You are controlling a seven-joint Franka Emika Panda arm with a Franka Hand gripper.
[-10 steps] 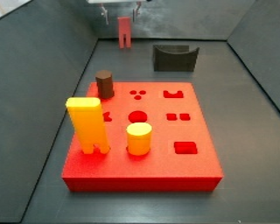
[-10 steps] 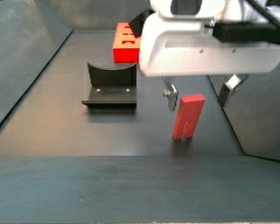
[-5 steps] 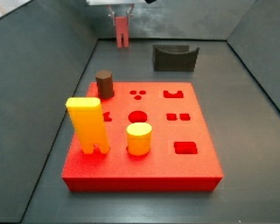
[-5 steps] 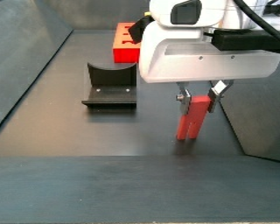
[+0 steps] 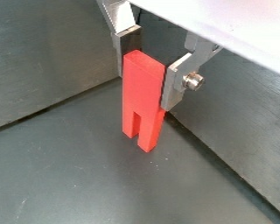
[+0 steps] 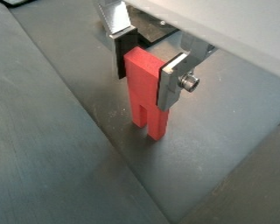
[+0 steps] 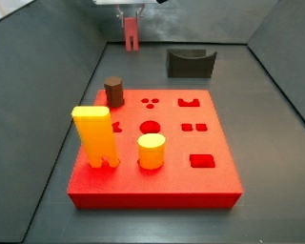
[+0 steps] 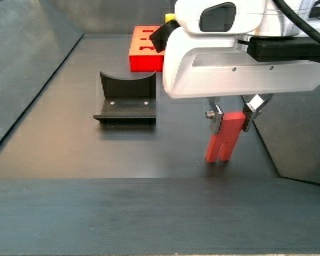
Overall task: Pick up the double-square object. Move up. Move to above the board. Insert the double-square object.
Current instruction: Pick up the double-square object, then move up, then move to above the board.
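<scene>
matt plastic double-square object (image 5: 143,96), metal claw (image 5: 150,59)

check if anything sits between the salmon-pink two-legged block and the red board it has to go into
The dark grey notched block stands beside the direct line. The gripper has its fingers either side of the salmon-pink two-legged block, far from the bright-red holed board.

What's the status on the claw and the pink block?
Claw at far end of floor, fingers closed on pink block. Block upright, legs down. Red board not yet reached; path looks clear.

The claw (image 8: 231,113) points straight down; its plates are clamped on the double-square object (image 5: 143,96).
</scene>
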